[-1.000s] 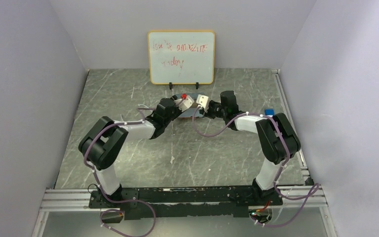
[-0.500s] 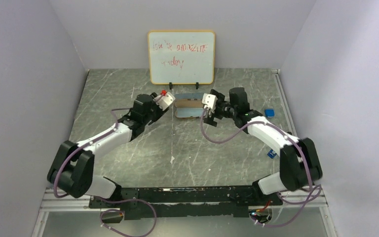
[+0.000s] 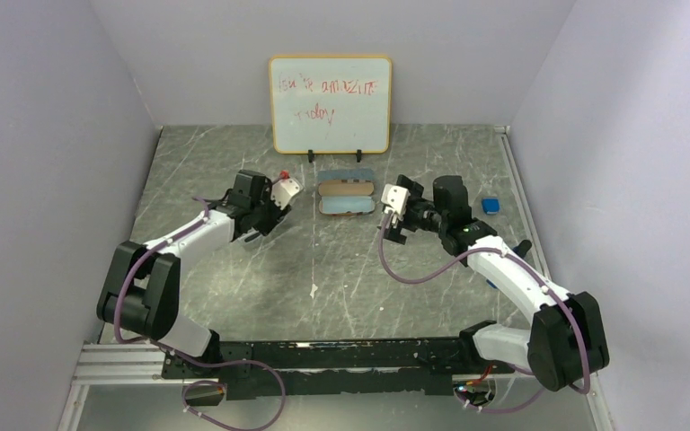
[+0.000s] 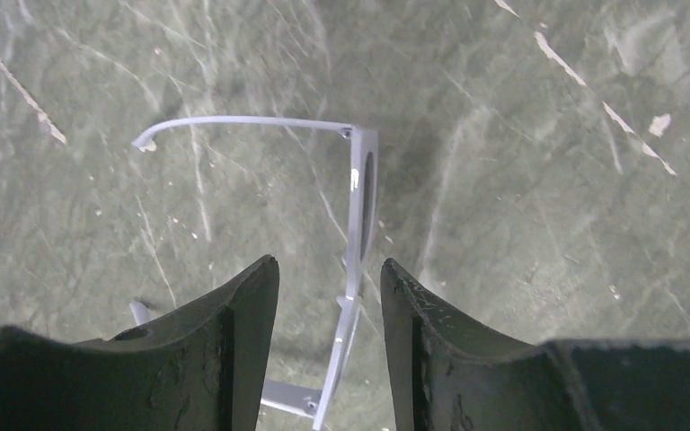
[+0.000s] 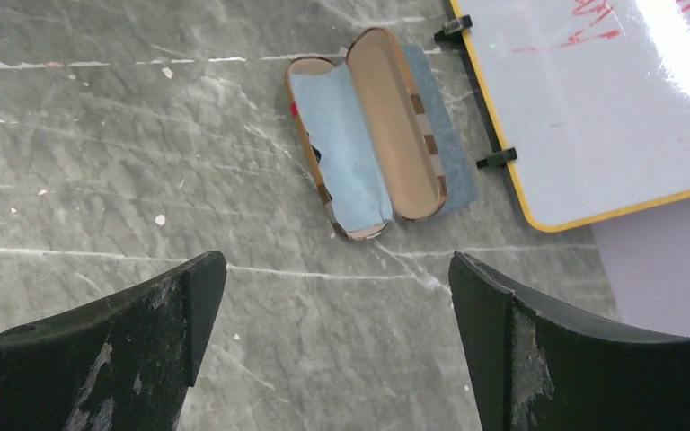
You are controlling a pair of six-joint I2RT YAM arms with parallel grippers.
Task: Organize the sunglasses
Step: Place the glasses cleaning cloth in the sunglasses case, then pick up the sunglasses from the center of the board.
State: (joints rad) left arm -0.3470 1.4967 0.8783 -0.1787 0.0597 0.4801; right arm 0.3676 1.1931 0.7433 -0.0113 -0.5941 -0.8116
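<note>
1. Grey-green marble table [image 3: 341, 278], with two black-and-white robot arms [image 3: 193, 238] reaching over it from the near edge.
2. On the left part of the table, right under the left claw [image 4: 328, 263]: chunky white plastic sunglasses with dark lenses [image 4: 357, 215].
3. Seen edge-on from the left wrist, with thin white side arms spread out to one side and a dark shadow on the table just beside the frame.
4. Left claw: fingers [image 4: 234, 341] partly apart, with the white frame in the gap between them. Touching neither finger, as far as can be seen.
5. From the top camera, white sunglasses hidden under the left claw.
6. Right claw [image 5: 336, 257]: fingers wide apart, gripping nothing, above bare table.
7. Between the two claws, near the back of the table: oblong plaid case [image 5: 400, 135], lying open, tan inside.
8. In one half of the case, a light-blue soft cloth [image 5: 341, 148]. At the edge of the cloth, a small dark bit, too small to tell what it is.
9. Under the far side of the case and touching it: flat grey-blue oblong thing [image 5: 454, 144].
10. Just behind that, a whiteboard [image 3: 330, 103] with a yellow rim and red writing, upright on small black feet.
11. Near the right edge of the table, well apart from the case: small blue square thing [image 3: 490, 206].
</note>
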